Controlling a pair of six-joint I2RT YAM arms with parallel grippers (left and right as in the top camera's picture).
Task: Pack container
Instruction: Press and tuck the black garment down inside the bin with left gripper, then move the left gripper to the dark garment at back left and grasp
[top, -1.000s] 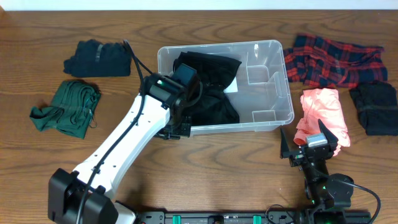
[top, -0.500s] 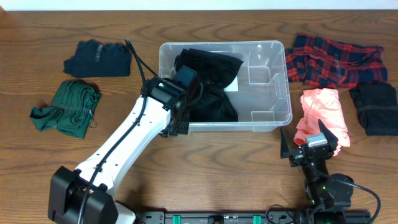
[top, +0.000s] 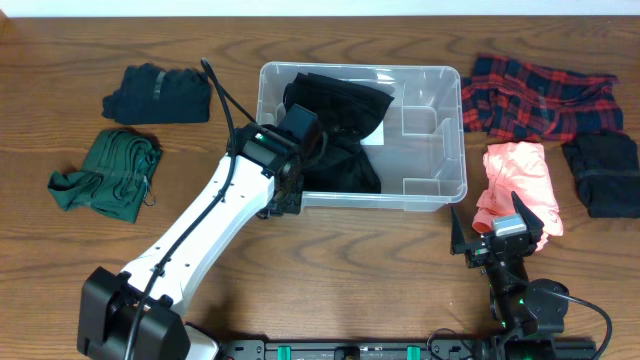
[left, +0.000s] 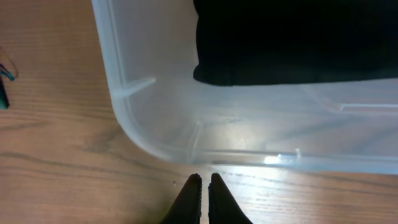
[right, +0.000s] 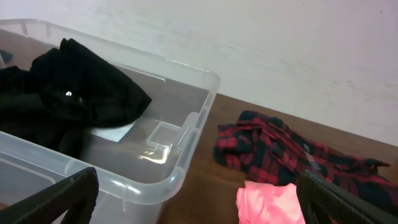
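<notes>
Overhead: container (top: 428, 196) mid-table toward the far side, black garment (top: 340, 108) in its left half. My left gripper (left: 203, 179) pressed together, empty, just beside its near-left corner. My right gripper (top: 489, 229) spread wide, empty.

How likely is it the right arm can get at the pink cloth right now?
Probably yes: the pink cloth lies uncovered on the table right by the open right tool, with nothing between them.

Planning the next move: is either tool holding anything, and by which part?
Nothing is held. The left tool is shut on nothing beside the container corner; the right tool is open and empty.
</notes>
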